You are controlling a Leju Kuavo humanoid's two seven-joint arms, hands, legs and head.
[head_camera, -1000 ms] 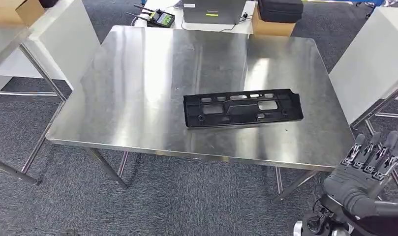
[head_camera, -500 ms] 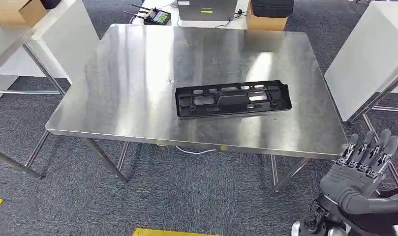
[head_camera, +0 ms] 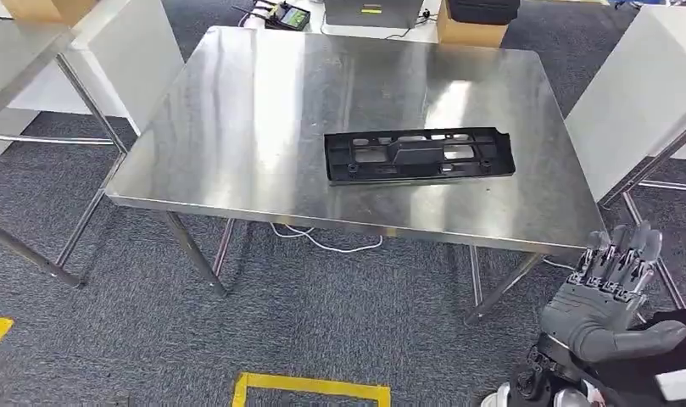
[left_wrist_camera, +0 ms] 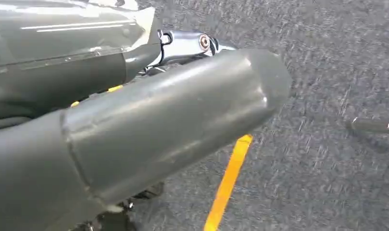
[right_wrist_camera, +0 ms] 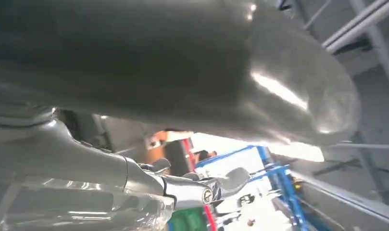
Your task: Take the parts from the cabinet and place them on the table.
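A long black plastic part (head_camera: 420,156) with several cut-outs lies flat on the steel table (head_camera: 237,127), towards its near right side. My right hand (head_camera: 610,292) hangs below and to the right of the table's near edge, empty, its fingers straight and slightly apart, thumb stretched out to the right. It is well apart from the part. In the right wrist view the thick grey thumb (right_wrist_camera: 182,62) crosses the frame, with lighter fingers (right_wrist_camera: 202,185) below it. The left wrist view shows my left hand (left_wrist_camera: 134,130) as a grey thumb over the carpet, nothing in it; its fingers are partly hidden.
White panels stand on the left (head_camera: 144,51) and right (head_camera: 644,93) of the table. A cardboard box (head_camera: 471,30), a grey case and a controller (head_camera: 284,15) sit beyond the far edge. A white cable (head_camera: 322,242) lies under the table. Yellow floor tape (head_camera: 309,388) marks the carpet.
The whole picture has shifted: the camera has drawn back and turned, so table and part sit higher and more floor and tape show. My right hand keeps its spread pose at the lower right.
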